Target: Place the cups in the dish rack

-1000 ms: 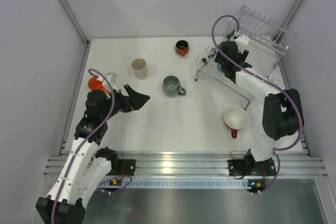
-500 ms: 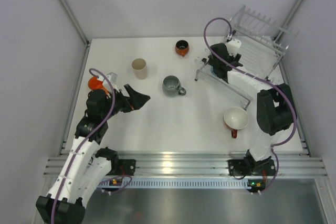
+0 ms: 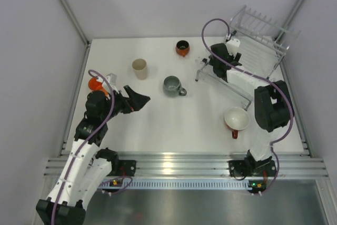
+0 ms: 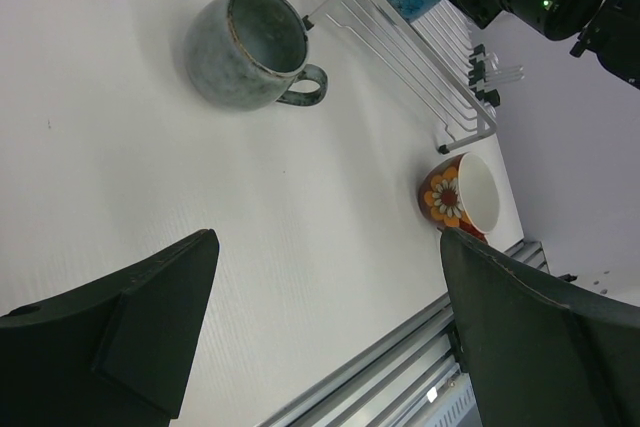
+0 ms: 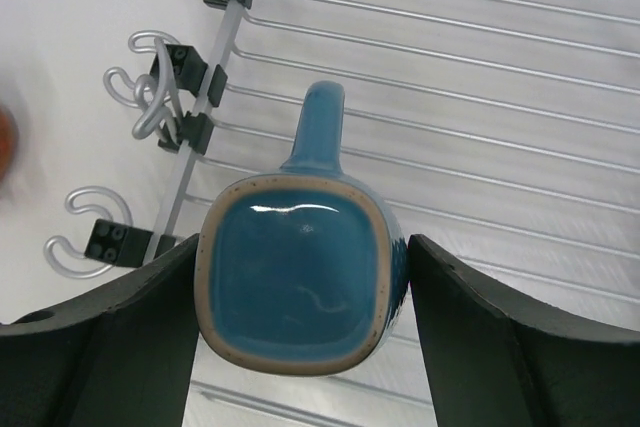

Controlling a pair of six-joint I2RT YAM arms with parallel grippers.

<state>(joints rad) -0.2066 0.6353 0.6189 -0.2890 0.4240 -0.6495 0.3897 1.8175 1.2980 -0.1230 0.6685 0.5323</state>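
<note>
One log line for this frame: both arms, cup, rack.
right gripper: shut on blue cup, over dish rack edge | left gripper: open, empty, above table

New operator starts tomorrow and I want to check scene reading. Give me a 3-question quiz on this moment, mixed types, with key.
1. True or false: the left gripper is open and holds nothing.
2. The right gripper, over the dish rack, is closed on a cup of which colour? A. beige B. blue C. grey
3. How many cups stand on the table, outside the dish rack?

Key
1. True.
2. B, the blue cup.
3. Five: orange cup, beige tumbler, grey mug, dark-and-orange cup, floral mug.
</note>
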